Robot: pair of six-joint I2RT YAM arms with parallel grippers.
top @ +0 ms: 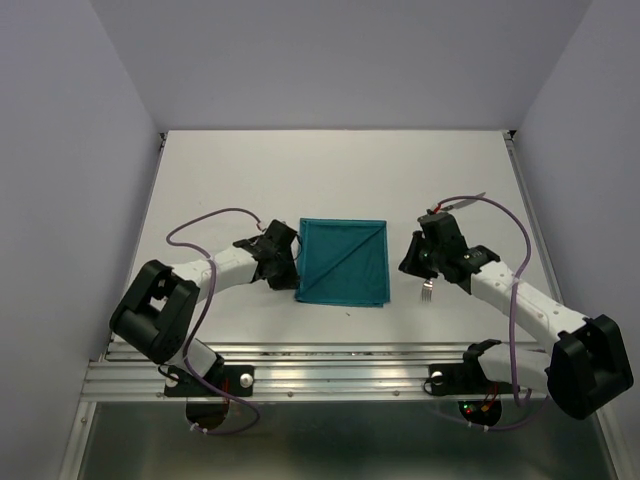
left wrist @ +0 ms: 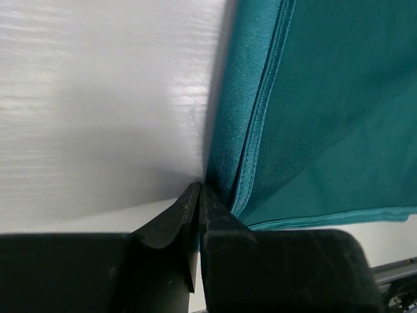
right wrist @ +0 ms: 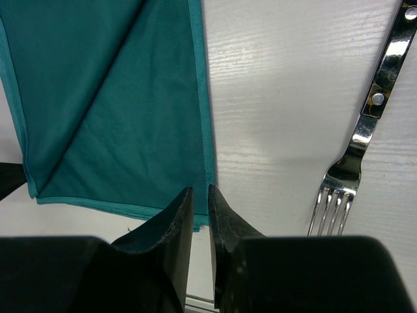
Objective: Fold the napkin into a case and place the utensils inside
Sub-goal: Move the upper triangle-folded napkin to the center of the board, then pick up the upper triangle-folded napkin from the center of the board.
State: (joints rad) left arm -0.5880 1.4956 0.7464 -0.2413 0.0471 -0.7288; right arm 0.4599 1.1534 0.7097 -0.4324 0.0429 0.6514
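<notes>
The napkin (top: 340, 262) lies folded to a near-square at mid-worktop, plain teal, a diagonal crease across it, hems stacked along its left edge. The left gripper (top: 285, 262) is the nearer one: its jaws are clenched right against that left edge, though whether cloth is caught between them I cannot tell. The right gripper (top: 416, 264) hangs off the napkin's right side above the fork (top: 428, 292), its jaws almost together and empty.

We see the napkin (top: 343, 262) in plain teal, without any pattern, and its hem has the same colour. The table (top: 250, 170) is white with a fine grain. The fork (right wrist: 365, 124) is shiny silver, with a dark handle. The arms (top: 215, 268) are white and black, with purple cables (top: 225, 210).
</notes>
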